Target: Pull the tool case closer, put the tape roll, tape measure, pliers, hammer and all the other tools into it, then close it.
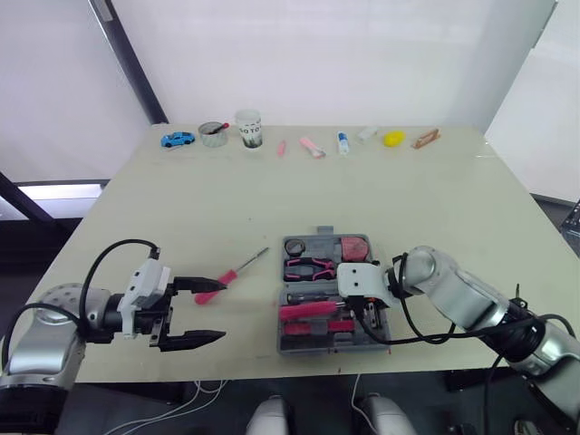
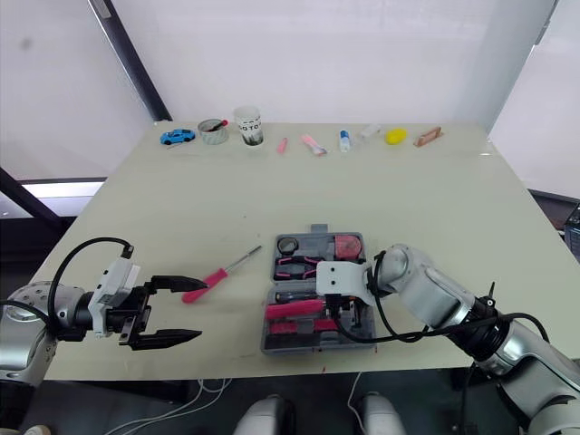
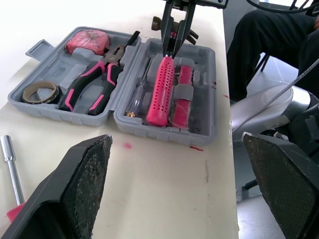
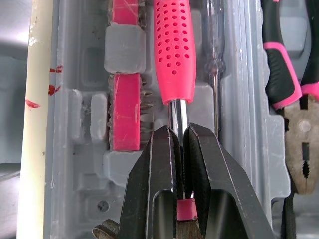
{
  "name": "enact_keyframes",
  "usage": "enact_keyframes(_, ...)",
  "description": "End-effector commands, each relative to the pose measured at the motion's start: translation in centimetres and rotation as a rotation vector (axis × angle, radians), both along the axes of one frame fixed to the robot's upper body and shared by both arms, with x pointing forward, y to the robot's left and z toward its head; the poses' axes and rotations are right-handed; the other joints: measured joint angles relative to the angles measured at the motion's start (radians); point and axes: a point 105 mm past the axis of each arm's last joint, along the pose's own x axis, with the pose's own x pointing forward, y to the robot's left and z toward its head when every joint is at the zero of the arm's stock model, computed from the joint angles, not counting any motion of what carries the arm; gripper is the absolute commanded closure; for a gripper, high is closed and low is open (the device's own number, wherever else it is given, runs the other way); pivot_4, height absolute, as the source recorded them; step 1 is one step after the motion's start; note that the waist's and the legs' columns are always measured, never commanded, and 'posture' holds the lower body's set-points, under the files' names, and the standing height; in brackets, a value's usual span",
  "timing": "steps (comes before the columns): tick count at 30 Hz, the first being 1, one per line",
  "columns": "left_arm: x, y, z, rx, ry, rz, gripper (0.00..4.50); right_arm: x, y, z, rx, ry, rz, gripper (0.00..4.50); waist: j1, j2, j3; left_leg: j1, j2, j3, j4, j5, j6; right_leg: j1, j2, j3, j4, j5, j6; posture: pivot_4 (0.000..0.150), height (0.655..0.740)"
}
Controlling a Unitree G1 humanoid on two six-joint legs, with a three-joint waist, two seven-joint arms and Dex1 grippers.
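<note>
Tool case: open, lower centre of the head view, near the front edge of the table. The right arm covers its right edge.
Right gripper: over the near half of the case, fingers clamped on the bare metal shaft of the hammer, just past the pink grip.
Hammer head: mostly hidden behind the gripper fingers; little of it can be made out.
Left gripper: lower left of the head view, fingers wide apart, holding nothing.
Screwdriver: pink handle, on the table between the left gripper and the case. The upper finger does not touch it. The left wrist view shows only its shaft and the start of its handle.
Far half of case: tape roll, pliers, tape measure, each in its own recess.
Right wrist view adds: a clear-handled screwdriver and a pink bit holder either side of the hammer, indistinct from the head.
Far edge, upper frame: toy car, cup; other items too small to tell.
</note>
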Motion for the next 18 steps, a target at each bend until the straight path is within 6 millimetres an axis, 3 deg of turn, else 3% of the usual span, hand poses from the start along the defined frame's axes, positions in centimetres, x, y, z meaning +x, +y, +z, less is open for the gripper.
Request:
enact_keyframes(1, -0.1, 0.1, 1.0, -0.004, -0.031, -0.026, 0.0, -0.1, 0.3, 1.1, 0.021, -0.035, 0.018, 4.48, 0.0, 0.0, 0.0, 0.0, 0.0, 0.0, 0.0, 0.0, 0.0, 0.0, 0.0, 0.0, 0.0, 0.0, 0.0, 0.15, 0.74)
enact_keyframes(18, -0.1, -0.2, 1.1, -0.018, -0.037, -0.019, 0.0, 0.2, 1.3, 0.6, 0.021, -0.046, 0.04, 4.48, -0.001, 0.0, 0.0, 0.0, 0.0, 0.0, 0.0, 0.0, 0.0, 0.0, 0.0, 0.0, 0.0, 0.0, 0.0, 0.15, 0.74)
